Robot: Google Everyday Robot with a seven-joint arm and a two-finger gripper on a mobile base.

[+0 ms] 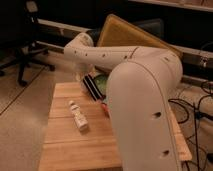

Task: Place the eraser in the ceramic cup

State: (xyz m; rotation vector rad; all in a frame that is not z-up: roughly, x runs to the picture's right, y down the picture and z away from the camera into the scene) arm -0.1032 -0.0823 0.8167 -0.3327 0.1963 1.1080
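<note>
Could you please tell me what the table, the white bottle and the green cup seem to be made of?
The table looks like pale matte wood: plank seams show. The white bottle lying on it is probably plastic, smooth and opaque. The green cup, beside the hand over the table's far edge, seems glazed ceramic by its smooth sheen, though largely hidden.
</note>
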